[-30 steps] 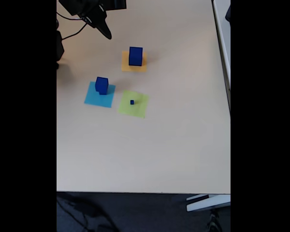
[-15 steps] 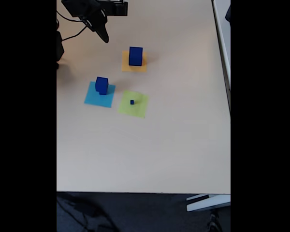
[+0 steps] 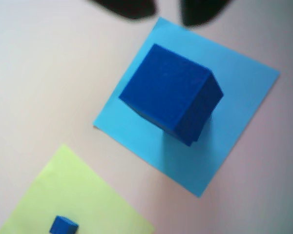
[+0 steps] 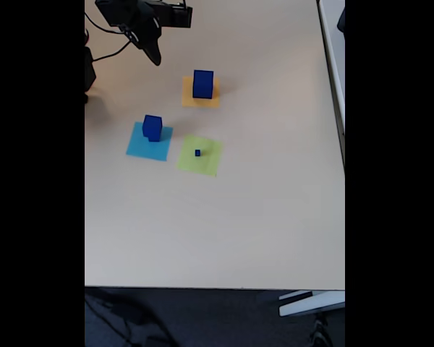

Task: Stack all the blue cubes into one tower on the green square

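In the fixed view, a large blue cube (image 4: 202, 84) stands on an orange paper square (image 4: 200, 97). A medium blue cube (image 4: 152, 127) (image 3: 171, 95) sits on a light-blue square (image 4: 147, 144) (image 3: 234, 97). On the green square (image 4: 200, 157) (image 3: 73, 190) lies a tiny blue cube (image 4: 197, 152) (image 3: 63, 226). My gripper (image 4: 155, 56) hangs at the table's far left, apart from all cubes. In the wrist view the gripper (image 3: 168, 12) shows as two dark fingertips (image 3: 127, 7) with a small gap between them, open and holding nothing, just beyond the medium cube.
The pale table (image 4: 260, 217) is bare in front of the squares and to their right. Its front edge (image 4: 217, 288) and right edge (image 4: 343, 144) are in the fixed view. Black cables and the arm's base (image 4: 90, 69) sit at the far left.
The gripper's tip has swung slightly left and toward the front edge in the fixed view. The cubes and squares have not moved.
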Robot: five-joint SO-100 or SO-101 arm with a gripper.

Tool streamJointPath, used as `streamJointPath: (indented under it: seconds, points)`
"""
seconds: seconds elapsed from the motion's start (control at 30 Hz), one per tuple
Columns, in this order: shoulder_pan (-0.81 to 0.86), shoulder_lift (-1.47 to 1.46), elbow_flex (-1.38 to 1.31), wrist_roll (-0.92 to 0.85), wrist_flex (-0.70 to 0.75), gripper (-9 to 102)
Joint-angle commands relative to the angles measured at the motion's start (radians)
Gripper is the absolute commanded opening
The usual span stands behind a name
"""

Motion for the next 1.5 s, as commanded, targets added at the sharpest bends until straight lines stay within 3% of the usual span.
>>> streamJointPath:
  seconds: [0.0,0.47,1.47]
  points:
    - [0.005,0.005,-0.055,0.005,0.005,0]
    - [-0.006,0.035,-0.006,-0.048,-0.003,0]
    - [-0.178,0.462,0.557,-0.216,-0.202,0]
